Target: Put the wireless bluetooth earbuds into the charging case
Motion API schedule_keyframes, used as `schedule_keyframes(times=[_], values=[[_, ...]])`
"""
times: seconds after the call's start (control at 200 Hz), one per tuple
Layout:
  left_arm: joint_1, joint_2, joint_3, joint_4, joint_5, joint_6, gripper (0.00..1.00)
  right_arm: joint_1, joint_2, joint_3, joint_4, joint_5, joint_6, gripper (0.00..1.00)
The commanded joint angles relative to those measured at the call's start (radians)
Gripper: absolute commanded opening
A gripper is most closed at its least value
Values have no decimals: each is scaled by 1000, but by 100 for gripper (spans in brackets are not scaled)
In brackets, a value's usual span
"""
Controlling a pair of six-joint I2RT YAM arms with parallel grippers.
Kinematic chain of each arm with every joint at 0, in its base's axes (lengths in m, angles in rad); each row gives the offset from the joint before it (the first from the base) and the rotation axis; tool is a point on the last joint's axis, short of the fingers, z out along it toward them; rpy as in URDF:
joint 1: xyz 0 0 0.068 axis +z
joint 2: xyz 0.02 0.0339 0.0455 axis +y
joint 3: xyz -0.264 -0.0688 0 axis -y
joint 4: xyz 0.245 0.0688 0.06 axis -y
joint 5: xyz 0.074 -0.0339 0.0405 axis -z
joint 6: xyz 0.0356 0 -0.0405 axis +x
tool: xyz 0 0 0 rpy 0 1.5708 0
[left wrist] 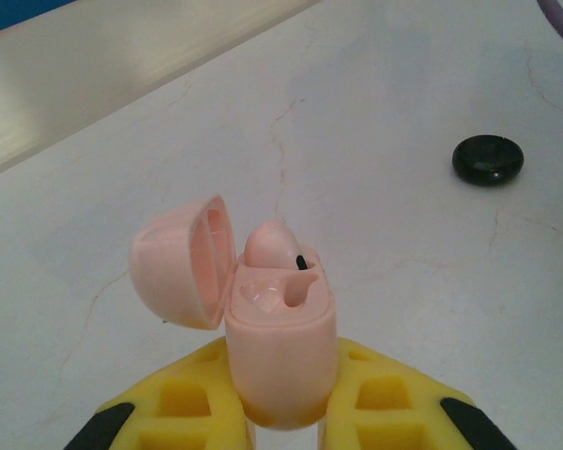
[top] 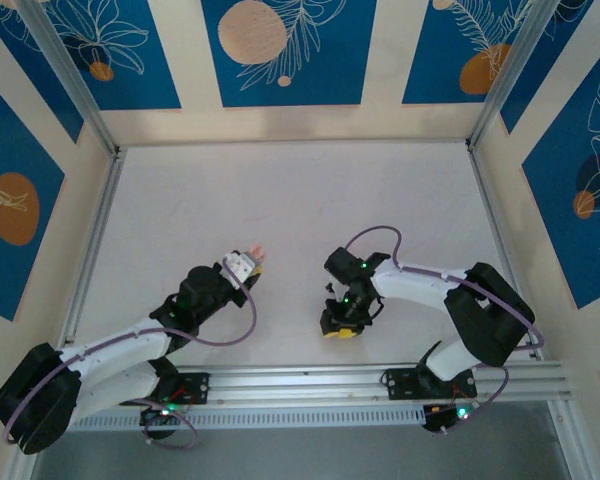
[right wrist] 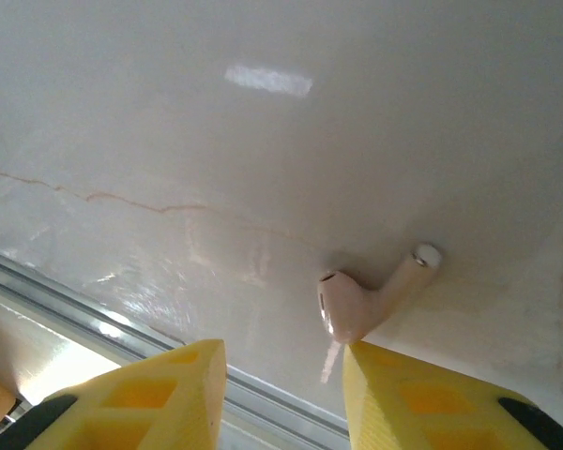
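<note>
With the left gripper [left wrist: 281,408] clamped on the open charging case [left wrist: 280,328], the right gripper [right wrist: 283,375] hung open over the pale earbud [right wrist: 358,302] lying on the worktop [right wrist: 263,141], apparently touching one finger, so pickup needed recentring first.

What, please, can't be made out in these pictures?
- Left wrist: base of the charging case, covered by the fingers of the left claw.
- Left wrist: stem of the seated earbud, sunk in the case.
- Right wrist: whether the loose earbud touches a finger of the right claw; too close to tell.
</note>
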Motion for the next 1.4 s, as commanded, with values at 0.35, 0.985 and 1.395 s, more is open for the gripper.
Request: schedule_keyframes(times=[0.35,0.985,1.395], values=[[-10,-72,1,-40,-34,-1,11,-12,89,94,101,8,-50,40],[-10,-100,-5,-61,-42,3,11,-133,86,188,-107,32,-322,41],[-10,-108,0,-75,-43,5,11,-115,160,152,-54,-16,-303,40]])
